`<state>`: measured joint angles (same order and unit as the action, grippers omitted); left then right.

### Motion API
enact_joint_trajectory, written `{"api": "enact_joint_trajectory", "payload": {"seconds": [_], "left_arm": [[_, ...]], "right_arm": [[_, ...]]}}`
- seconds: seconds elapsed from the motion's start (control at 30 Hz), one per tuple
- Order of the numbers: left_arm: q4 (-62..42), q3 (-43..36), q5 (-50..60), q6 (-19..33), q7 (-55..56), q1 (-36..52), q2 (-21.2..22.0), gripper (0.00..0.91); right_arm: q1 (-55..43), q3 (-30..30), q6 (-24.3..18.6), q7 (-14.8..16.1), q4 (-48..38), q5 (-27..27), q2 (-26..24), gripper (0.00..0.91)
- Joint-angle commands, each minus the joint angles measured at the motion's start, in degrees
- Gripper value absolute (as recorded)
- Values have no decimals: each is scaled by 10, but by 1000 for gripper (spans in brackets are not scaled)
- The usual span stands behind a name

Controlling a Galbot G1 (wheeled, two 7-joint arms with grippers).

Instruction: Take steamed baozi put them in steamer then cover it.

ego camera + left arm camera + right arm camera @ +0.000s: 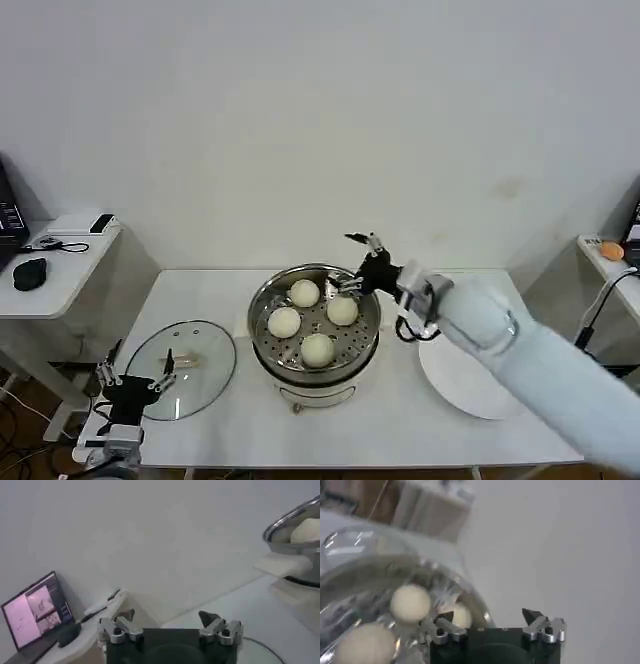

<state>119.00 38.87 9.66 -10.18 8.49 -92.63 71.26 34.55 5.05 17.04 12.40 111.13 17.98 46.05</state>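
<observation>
Four buns (317, 349) sit in the steamer (314, 375) on the bench (400, 420). The right tool (357, 262) hangs open over its far rim; the left tool (137, 373), open, hovers by the lid (205, 350).

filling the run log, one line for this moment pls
baozi: four in steamer | cover: off, on table, steamer's left | right claw: open, over steamer rim | left claw: open, beside cover

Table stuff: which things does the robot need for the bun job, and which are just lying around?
For the job: four baozi already in the steamer; the glass cover on the table; right end effector, open; left end effector, open.

Just lying about: white plate; computer mouse; laptop; side table.
</observation>
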Motion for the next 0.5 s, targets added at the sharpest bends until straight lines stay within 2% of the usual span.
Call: {"api": "enact_joint_trajectory", "payload": {"seconds": [0.03, 0.1, 0.2, 0.3, 0.43, 0.5], "left_arm": [[-5, -8, 4, 6, 1, 0, 0, 907], [-9, -8, 19, 16, 1, 2, -2, 907], [-15, -3, 57, 24, 1, 8, -7, 907], [-32, 3, 125, 38, -2, 11, -19, 907], [-62, 3, 249, 70, 4, 4, -32, 907], [-82, -3, 330, 83, 19, 1, -40, 907]], "right_arm": [[449, -503, -132, 23, 105, -119, 185, 907], [469, -541, -136, 46, 112, -127, 223, 907], [494, -582, -151, 59, 113, -119, 279, 907], [512, -609, -177, 48, 101, -93, 318, 907], [552, -612, -258, 19, 72, -72, 351, 907], [565, -612, -275, 13, 70, -71, 362, 907]]}}
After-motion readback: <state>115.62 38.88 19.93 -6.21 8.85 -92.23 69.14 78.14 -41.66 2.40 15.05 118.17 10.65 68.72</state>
